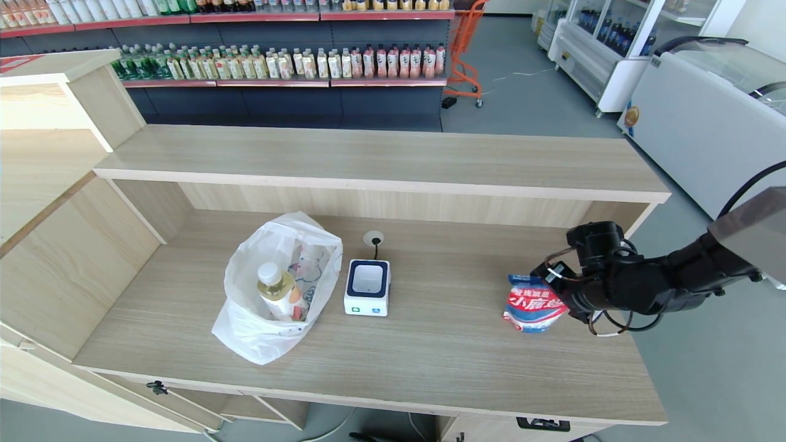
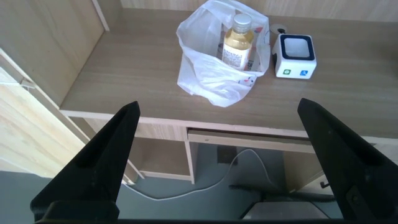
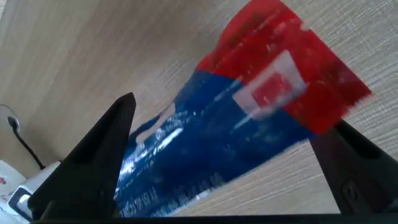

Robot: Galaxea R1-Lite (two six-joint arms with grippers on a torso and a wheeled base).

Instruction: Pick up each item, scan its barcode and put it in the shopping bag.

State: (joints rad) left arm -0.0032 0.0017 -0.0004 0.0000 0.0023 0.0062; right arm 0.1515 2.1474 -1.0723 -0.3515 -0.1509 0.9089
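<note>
While your right end effector (image 1: 548, 276) stood open astride the red-and-blue snack pouch (image 1: 532, 307) on the tabletop (image 1: 442, 350), right of the scanner (image 1: 367, 286), your left end effector (image 2: 219, 109) hung open facing the white shopping bag (image 1: 245, 325).

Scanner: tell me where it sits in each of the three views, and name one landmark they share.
Head view: the scanner stands mid-counter, just right of the shopping bag.
Left wrist view: it sits on the counter beside the same bag.
Right wrist view: a white corner of it shows beyond the snack bag.
Shared landmark: the wooden counter.
</note>
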